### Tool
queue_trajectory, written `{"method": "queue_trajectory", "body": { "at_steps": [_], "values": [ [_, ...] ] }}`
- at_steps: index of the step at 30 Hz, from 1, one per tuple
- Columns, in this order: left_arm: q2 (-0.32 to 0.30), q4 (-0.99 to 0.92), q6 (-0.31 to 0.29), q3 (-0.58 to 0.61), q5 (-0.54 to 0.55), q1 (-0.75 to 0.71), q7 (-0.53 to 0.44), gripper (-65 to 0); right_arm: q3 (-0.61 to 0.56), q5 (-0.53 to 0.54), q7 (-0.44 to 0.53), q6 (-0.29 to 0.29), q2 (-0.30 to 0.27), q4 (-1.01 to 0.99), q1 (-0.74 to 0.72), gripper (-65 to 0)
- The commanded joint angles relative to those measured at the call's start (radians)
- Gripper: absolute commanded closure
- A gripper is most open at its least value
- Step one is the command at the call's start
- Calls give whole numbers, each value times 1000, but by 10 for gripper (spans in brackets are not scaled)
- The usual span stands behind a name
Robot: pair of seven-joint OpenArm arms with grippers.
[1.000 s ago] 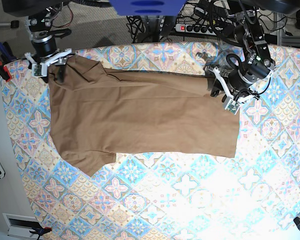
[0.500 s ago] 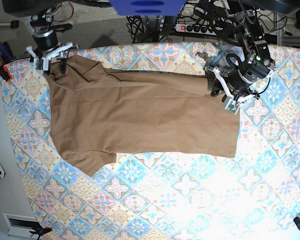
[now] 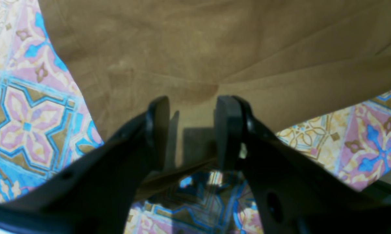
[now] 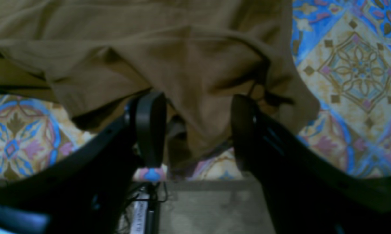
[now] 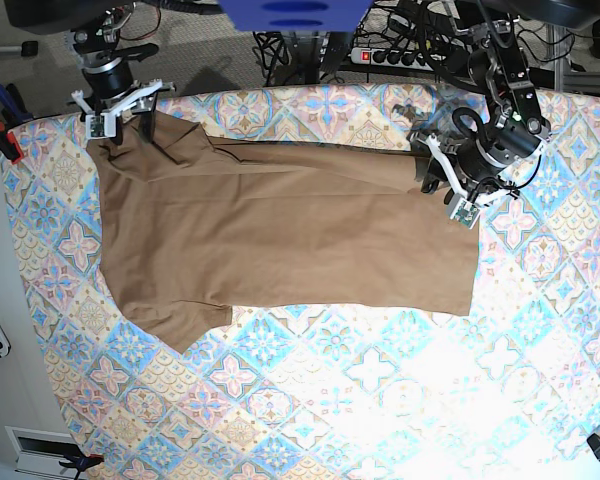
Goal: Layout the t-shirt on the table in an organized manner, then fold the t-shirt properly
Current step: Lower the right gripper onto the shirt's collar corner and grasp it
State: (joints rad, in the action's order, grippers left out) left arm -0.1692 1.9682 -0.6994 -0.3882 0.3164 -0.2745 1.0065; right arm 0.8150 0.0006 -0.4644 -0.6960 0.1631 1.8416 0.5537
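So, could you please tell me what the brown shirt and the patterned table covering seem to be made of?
The tan-brown short-sleeved t-shirt looks like soft matte knit, probably cotton: it creases and drapes. The pastel tile-patterned table cover seems a printed cloth with slight sheen where light glares; the material is uncertain.

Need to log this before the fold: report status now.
Left gripper open at hem corner. Right gripper open over bunched sleeve. T-shirt spread on table, far edge rumpled. Nothing in the way.

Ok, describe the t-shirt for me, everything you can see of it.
The t-shirt is plain tan-brown soft fabric with short sleeves, spread nearly flat across the patterned table, neck end toward the base view's left. One sleeve lies flat at lower left; the upper sleeve is bunched and creased. The right hand straddles that sleeve with jaws apart; the left hand straddles the hem corner.
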Motion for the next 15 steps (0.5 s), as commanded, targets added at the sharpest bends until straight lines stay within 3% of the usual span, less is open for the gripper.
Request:
{"method": "queue_trajectory", "body": {
  "at_steps": [1, 11, 13, 15],
  "values": [
    [-6, 15, 1, -2, 14, 7, -18, -238, 2, 12, 22, -2, -6, -3, 7, -304],
    [-6, 15, 1, -2, 14, 7, -19, -238, 2, 11, 25, -2, -6, -26, 6, -301],
    [-6, 15, 1, -2, 14, 7, -19, -238, 2, 11, 25, -2, -6, -21, 6, -250],
    [-6, 15, 1, -2, 16, 7, -19, -238, 2, 11, 25, -2, -6, -20, 6, -123]
  ]
}}
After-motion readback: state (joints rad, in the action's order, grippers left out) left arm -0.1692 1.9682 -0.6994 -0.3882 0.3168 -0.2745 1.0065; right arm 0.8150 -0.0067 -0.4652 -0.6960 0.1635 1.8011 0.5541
